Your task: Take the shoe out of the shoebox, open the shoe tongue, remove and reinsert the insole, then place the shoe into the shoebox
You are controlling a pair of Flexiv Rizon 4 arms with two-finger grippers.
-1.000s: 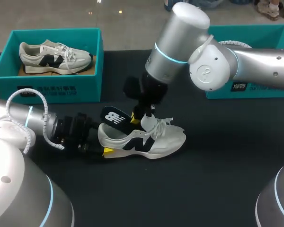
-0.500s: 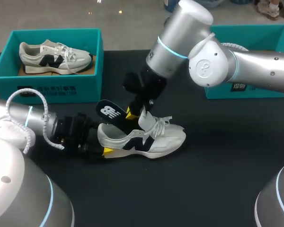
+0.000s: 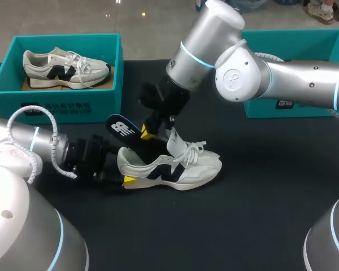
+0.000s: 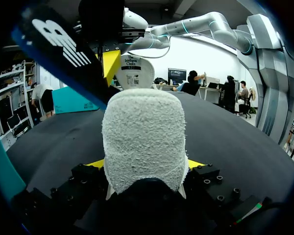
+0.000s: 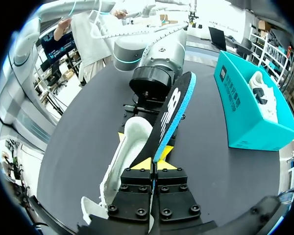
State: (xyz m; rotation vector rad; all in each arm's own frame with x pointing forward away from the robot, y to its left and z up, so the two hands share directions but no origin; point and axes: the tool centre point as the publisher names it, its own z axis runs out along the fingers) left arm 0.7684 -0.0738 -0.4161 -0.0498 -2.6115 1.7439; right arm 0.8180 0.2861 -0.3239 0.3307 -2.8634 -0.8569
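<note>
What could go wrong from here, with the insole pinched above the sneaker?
The right gripper pinches the insole by one thin side edge, so it may slip or twist free. The left gripper clamps the sneaker only at its heel, so it might tilt or pivot during reinsertion. The loose laces could snag the insole going back in.

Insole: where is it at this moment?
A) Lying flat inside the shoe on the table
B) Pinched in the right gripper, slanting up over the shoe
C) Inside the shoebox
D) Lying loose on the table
B: the right gripper has its yellow tips closed on one side edge of the insole, which slants up above the opening of the shoe.
</note>
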